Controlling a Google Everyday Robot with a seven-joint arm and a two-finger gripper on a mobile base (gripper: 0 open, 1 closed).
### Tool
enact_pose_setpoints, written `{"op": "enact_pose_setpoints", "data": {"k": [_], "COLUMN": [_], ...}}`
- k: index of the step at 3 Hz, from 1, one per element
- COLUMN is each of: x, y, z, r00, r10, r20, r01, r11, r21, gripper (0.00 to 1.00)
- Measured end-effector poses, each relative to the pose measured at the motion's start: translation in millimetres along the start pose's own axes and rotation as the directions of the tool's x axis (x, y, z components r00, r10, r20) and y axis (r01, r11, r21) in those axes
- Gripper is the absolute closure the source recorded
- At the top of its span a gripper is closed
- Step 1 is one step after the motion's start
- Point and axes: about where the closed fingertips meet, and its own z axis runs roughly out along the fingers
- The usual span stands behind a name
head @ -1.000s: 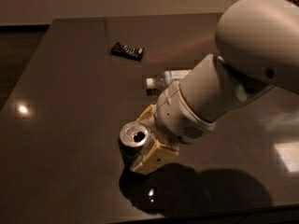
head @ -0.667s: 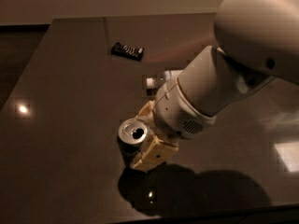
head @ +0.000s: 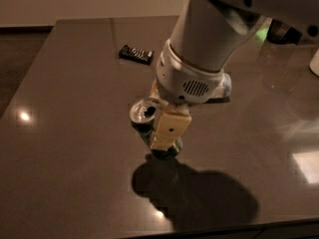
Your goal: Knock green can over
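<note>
The green can (head: 145, 112) is held above the middle of the dark table (head: 75, 148), tilted, its silver top with the opening leaning to the left. My gripper (head: 158, 126) holds it from above. One beige finger (head: 170, 128) lies across the can's front right side; the other shows just behind the can. The jaws are closed on the can's body. The can's lower end is partly hidden by the front finger.
A clear bottle (head: 225, 86) with a white-blue label lies behind my wrist, mostly hidden. A dark snack bar (head: 135, 54) lies at the back left. A dark object (head: 282, 32) and a white thing (head: 315, 63) sit at the far right.
The arm has swung more upright over the can. The can, upright before, now leans with its top to the left.
</note>
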Motion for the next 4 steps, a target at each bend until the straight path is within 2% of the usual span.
{"op": "enact_pose_setpoints", "data": {"k": [1,2,3,4], "x": [18.4,32.6,41.1,44.8], "y": [-23.8,-37.8,-44.9,-47.5], "z": [-6.3,2.0,13.6,23.8], "r00": [0.99,0.973,0.954,0.94], "r10": [0.008,0.006,-0.002,-0.014], "r20": [-0.138,-0.231,-0.298,-0.342], "r01": [-0.009,-0.009,-0.004,0.004], "r11": [1.0,0.9998,0.9997,0.9995], "r21": [-0.003,-0.015,-0.022,-0.03], "gripper": [1.0,1.0,0.85,0.62]}}
